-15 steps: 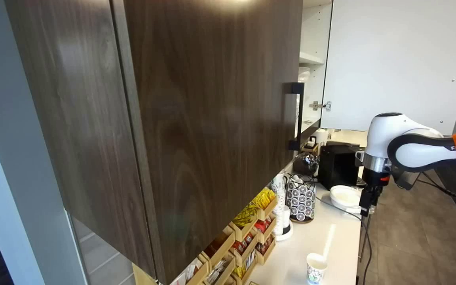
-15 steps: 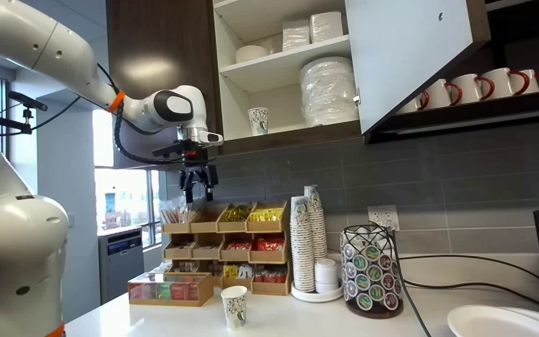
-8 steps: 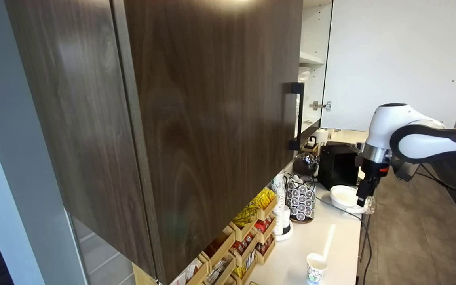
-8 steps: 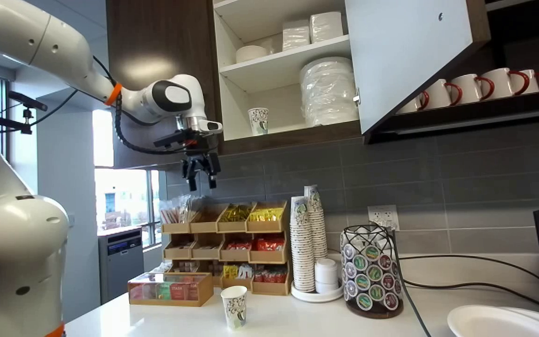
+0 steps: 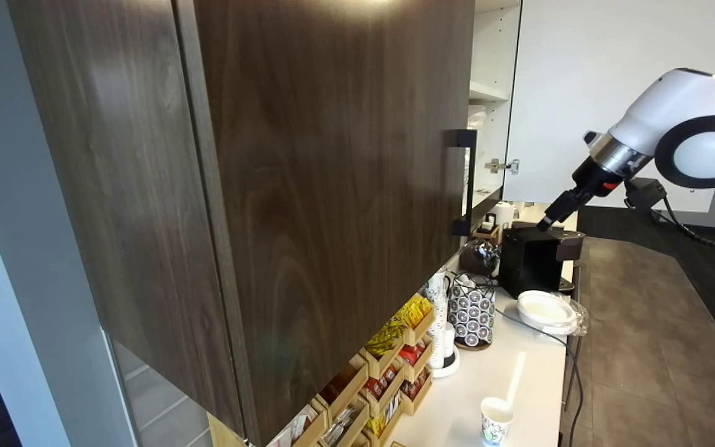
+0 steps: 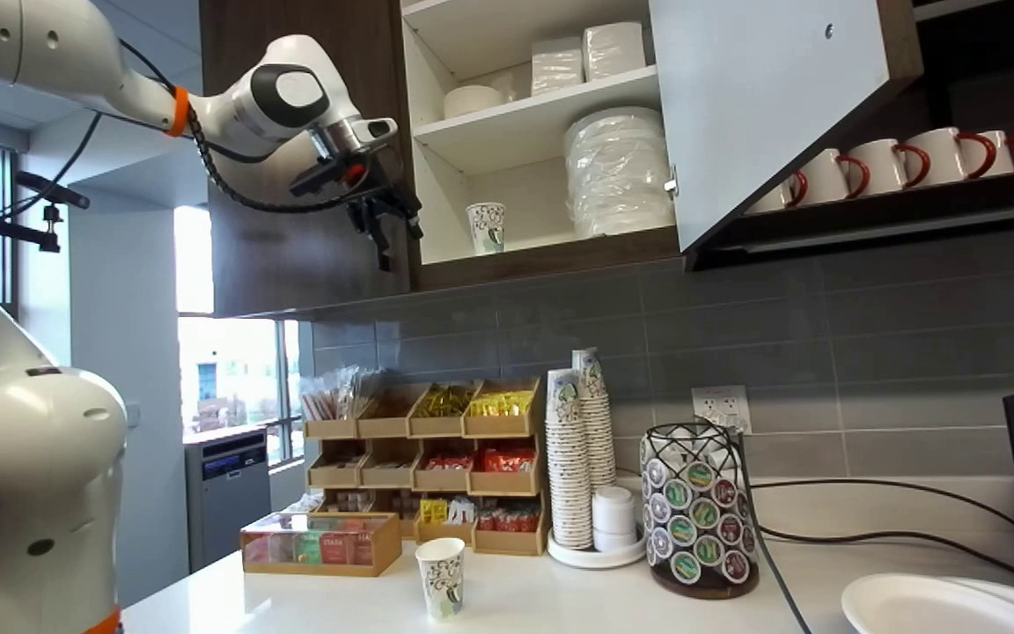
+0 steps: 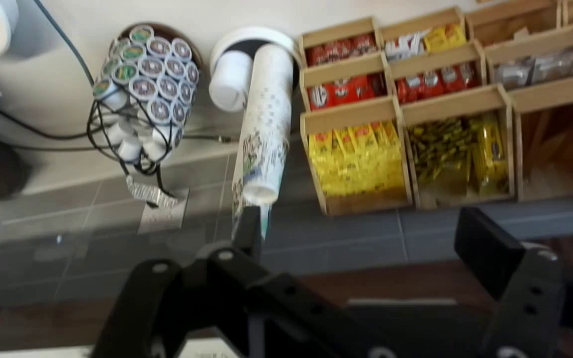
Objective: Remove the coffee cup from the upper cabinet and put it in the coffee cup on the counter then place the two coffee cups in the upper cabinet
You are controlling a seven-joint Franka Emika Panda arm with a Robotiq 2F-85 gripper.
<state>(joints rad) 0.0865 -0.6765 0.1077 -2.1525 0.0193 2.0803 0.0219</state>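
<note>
Your arm (image 6: 296, 97) is rising higher than in the earlier frame, and your pincer (image 6: 400, 248) is tilting now, its tips slanting down and to the right in an exterior view instead of pointing nearly straight down. The upper cup (image 6: 486, 228) and the lower cup (image 6: 441, 578) are staying where they were. You are carrying the pincer released: in the wrist view its fingers (image 7: 488, 248) are standing wide apart. The upper cup is standing upright on the bottom shelf of the upper cabinet (image 6: 529, 198); in an exterior view your pincer is hovering to the left of it, apart, tips roughly level with its base, though you are getting no sure reading of the depth between them. The lower cup is standing upright on the bench (image 6: 525, 612) in both exterior views, well below the pincer. Behind it, in an exterior view, a wooden sachet rack (image 6: 503, 482) is standing beside two tall cup stacks (image 6: 569, 475)
</note>
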